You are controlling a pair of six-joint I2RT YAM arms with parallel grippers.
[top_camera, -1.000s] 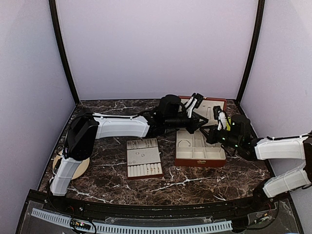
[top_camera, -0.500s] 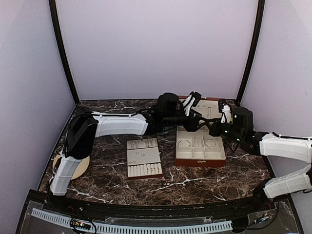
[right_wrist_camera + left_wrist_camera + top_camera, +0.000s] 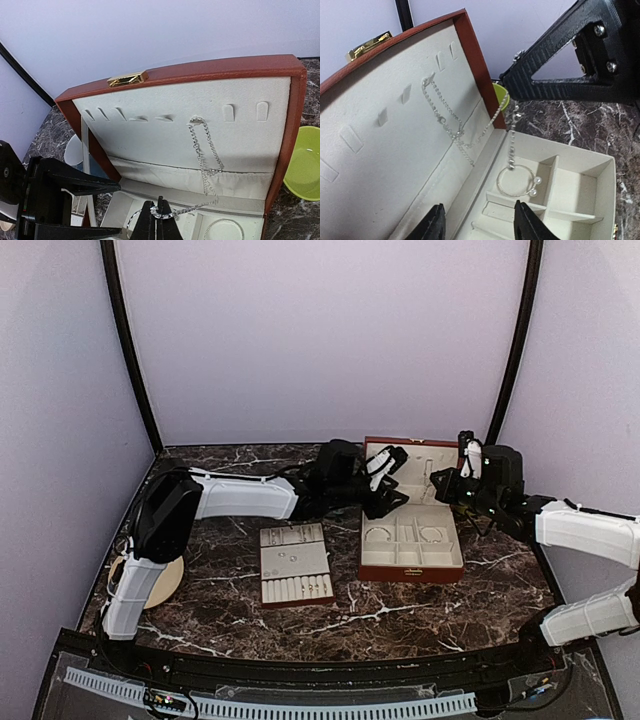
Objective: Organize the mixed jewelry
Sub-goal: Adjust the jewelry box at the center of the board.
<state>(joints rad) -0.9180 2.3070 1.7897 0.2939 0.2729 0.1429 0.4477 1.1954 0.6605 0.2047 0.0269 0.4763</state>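
Silvery fine chain [image 3: 204,150] hangs from the upright lid of the red-brown cream-lined box [image 3: 210,67], its low end pinched by the right gripper [image 3: 159,216], likely to straighten it, while the left gripper [image 3: 480,222] is spread beside.

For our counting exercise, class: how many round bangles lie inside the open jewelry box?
2: a left bangle in the box's back-left compartment, a right bangle in its back-right compartment. More may be hidden.

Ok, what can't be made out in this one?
Top view: pieces on the slotted tray too small to identify; chain too thin to trace.
Right wrist: box compartments cut off by the bottom edge; green bowl by the right edge.
Left wrist: near compartments hidden behind its own jaws.
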